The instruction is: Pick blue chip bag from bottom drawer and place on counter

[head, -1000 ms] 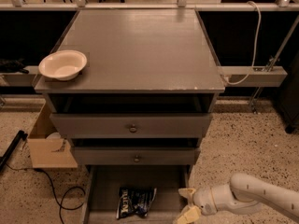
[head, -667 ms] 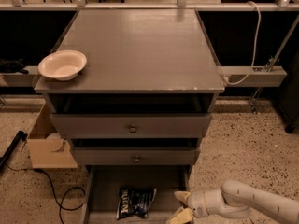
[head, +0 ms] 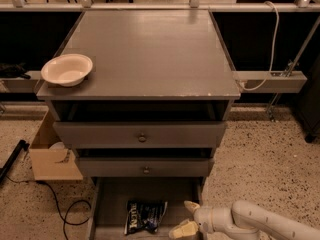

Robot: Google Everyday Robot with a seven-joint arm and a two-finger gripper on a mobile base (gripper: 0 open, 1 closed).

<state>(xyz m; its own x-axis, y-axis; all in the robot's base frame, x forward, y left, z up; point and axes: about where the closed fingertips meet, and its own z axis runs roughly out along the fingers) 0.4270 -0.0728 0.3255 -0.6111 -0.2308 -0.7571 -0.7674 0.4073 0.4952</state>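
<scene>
- The crinkled dark blue foil chip bag (head: 145, 215) lies flat in the shallow grey bottom drawer (head: 150, 188), towards its front
- The white two-finger gripper (head: 186, 218) hangs at that drawer's right side, fingers spread and empty, just beside the bag
- Risk: the fingers may pinch only a slippery foil edge, or snag the drawer's low wall

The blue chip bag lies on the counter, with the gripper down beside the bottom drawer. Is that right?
No. The camera view shows the blue chip bag lying in the bottom drawer, not on the counter. The gripper is indeed down beside that drawer.
</scene>
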